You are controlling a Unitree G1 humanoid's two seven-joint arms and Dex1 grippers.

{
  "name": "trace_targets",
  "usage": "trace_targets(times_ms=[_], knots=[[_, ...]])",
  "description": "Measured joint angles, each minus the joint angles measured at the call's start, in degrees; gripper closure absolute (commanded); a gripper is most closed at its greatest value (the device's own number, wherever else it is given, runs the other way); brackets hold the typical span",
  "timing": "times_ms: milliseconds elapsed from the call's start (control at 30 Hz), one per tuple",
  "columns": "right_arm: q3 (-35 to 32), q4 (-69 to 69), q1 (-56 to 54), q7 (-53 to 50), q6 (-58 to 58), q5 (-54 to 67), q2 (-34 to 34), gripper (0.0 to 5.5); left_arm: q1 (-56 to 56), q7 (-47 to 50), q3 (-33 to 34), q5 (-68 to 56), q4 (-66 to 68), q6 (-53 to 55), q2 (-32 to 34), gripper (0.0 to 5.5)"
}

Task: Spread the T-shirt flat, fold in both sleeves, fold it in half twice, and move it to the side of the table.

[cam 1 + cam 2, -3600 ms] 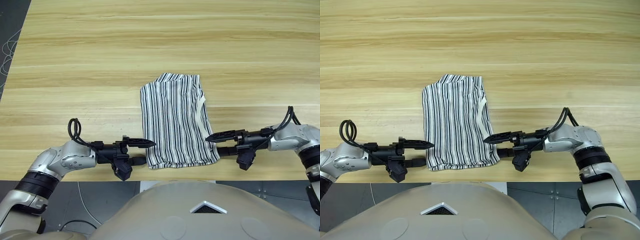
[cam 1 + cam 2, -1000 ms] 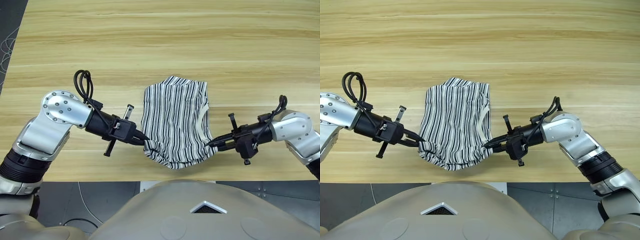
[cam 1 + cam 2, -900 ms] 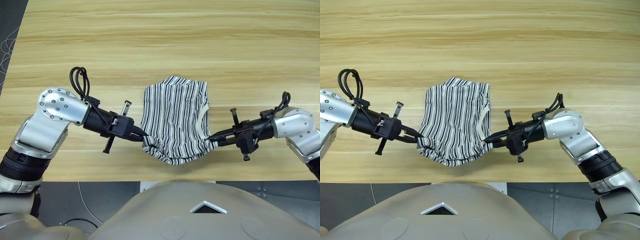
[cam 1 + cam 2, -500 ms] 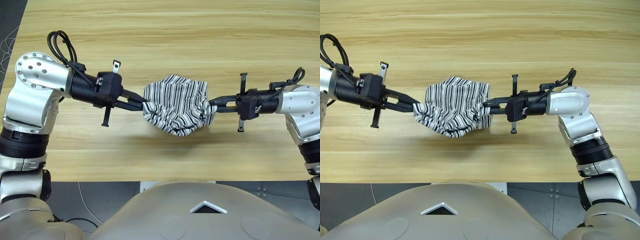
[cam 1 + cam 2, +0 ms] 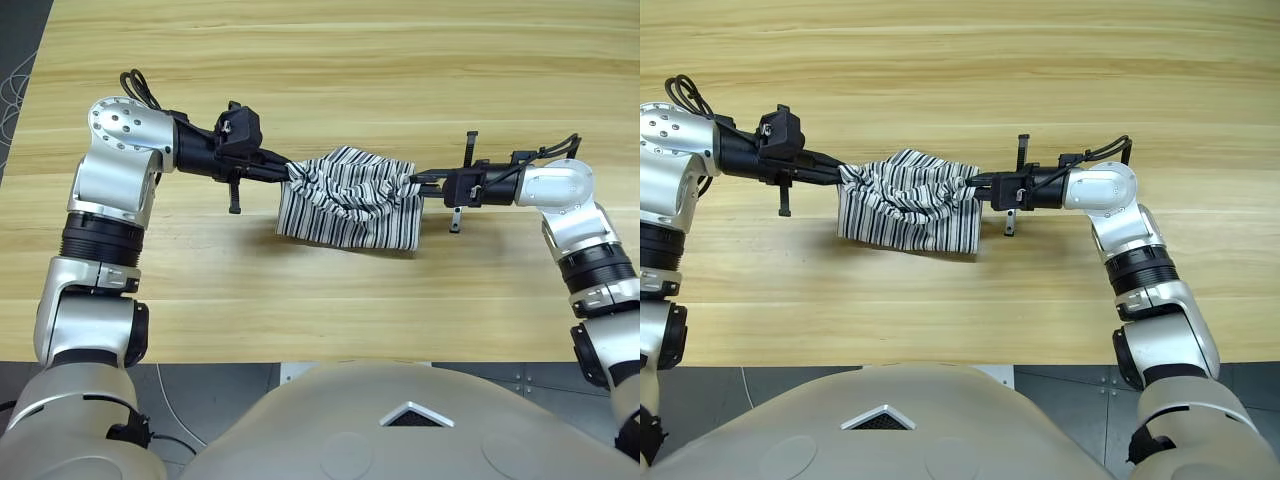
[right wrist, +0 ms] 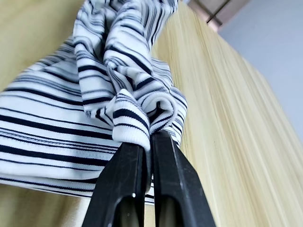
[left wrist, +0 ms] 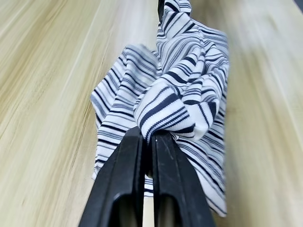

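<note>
The hanging T-shirt bars the middle; broad table wood stretches beyond it.

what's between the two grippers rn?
The striped T-shirt, spanning from left gripper to right gripper, each shut on an end; seen from the left eye view.

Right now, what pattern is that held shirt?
Striped black-and-white fabric T-shirt; clearest in left wrist view.

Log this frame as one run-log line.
left gripper: shut on T-shirt | right gripper: shut on T-shirt | T-shirt: bunched between them over table | fold: unfinished
</note>
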Motion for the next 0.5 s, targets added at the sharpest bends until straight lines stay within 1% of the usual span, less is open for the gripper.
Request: trace_targets(times_ms=[67,100,167,200,267,333,400,500], knots=[[-0.1,5.2,-2.1,-1.5,-1.4,-1.4,1.3,5.4,-1.6,0.1,0.0,0.9,5.1,-0.4,-1.4,5.38],[-0.1,7.8,-3.2,-2.2,-2.0,-1.9,2.1,5.4,-2.6,0.1,0.0,1.4,7.9,-1.2,-2.3,5.08],[-0.4,12.2,-5.1,-3.6,-3.0,-2.8,3.5,5.4,-4.1,0.6,0.1,2.3,12.9,-2.0,-3.7,4.82],[-0.7,14.4,-6.0,-4.5,-3.3,-3.0,4.2,5.1,-5.0,0.8,0.3,2.7,15.8,-2.2,-4.5,4.67],[-1.5,18.0,-7.7,-6.3,-3.8,-3.4,5.3,4.77,-6.4,1.2,0.8,3.1,20.6,-2.4,-5.9,4.32],[-2.4,21.1,-8.7,-6.6,-4.0,-3.4,6.5,4.47,-7.7,2.2,1.6,3.8,24.9,-3.9,-7.2,4.12],[-3.3,22.8,-8.8,-6.4,-3.8,-2.6,7.4,4.18,-8.5,3.7,1.8,5.1,28.0,-5.8,-7.7,4.11],[-5.5,23.9,-8.8,-4.1,-1.1,0.3,9.1,4.11,-9.3,5.0,2.2,6.6,31.9,-7.6,-8.3,4.11]])
